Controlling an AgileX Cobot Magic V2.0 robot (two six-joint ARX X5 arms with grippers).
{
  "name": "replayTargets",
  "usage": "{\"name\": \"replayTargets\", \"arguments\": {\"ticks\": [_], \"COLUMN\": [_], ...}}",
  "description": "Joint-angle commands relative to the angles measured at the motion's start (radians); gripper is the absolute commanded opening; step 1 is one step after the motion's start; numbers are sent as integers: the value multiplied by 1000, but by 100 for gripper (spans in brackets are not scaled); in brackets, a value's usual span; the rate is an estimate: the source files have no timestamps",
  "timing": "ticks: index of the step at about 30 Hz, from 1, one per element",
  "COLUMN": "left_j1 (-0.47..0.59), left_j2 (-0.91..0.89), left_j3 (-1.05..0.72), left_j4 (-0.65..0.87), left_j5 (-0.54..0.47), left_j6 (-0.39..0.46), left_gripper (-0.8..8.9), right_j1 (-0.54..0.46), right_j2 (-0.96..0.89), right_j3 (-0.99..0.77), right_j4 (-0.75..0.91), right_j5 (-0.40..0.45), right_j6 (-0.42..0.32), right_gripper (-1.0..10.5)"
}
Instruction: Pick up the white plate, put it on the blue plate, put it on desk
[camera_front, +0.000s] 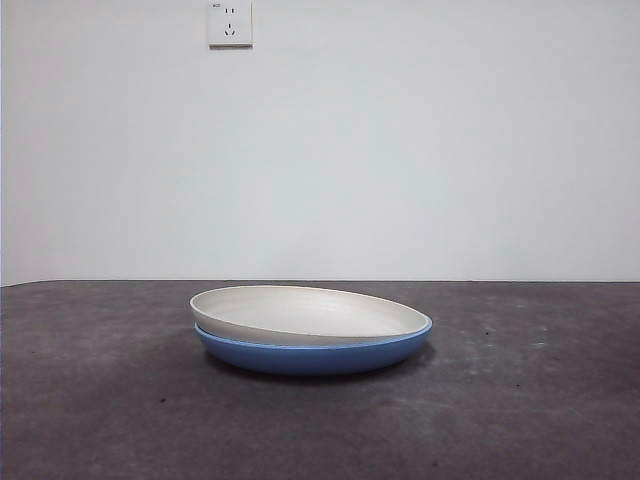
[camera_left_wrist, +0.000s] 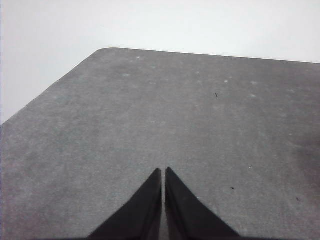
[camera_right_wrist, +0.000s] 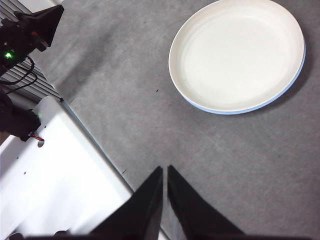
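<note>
On your desk (camera_front: 120, 400): one white plate (camera_front: 305, 313) nested in one blue plate (camera_front: 320, 355), slightly tilted, its left edge riding higher than the blue rim; the pair sits mid-table with bare surface on every side. Behind it you have a plain white wall and a wall socket (camera_front: 230, 22). Left gripper (camera_left_wrist: 163, 172): jaws pressed together, empty, over bare tabletop near a rounded corner. Right gripper (camera_right_wrist: 165, 171): jaws closed, empty, well apart from the plates, by the table edge beside a white base (camera_right_wrist: 55, 175) and black hardware (camera_right_wrist: 25, 30).
</note>
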Motion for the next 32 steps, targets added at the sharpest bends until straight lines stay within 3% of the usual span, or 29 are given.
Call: {"name": "replayTargets", "arguments": {"ticks": [1,8,16,25,32], "left_j1": [3,3,3,3,3], "left_j2": [-1,-1,-1,-1,-1], "left_j3": [-21,-21,-21,-21,-21], "left_j4": [-6,-5,-5,-5,-5], "left_j5": [-2,-2,-2,-2,-2], "left_j6": [-10,-10,-10,-10,-10], "left_gripper": [13,13,13,13,13], "right_j1": [-40,-215,-388,-414,-414], "right_j2": [-16,-170,-430,-671,-791], "right_j3": [16,-47,-364,-711,-873], "right_j4": [11,234,658,934,991], "right_j5": [0,3,59,324,372], "right_j6": [-85,-130,-131,-55,-2], "right_gripper": [9,9,9,8,8]}}
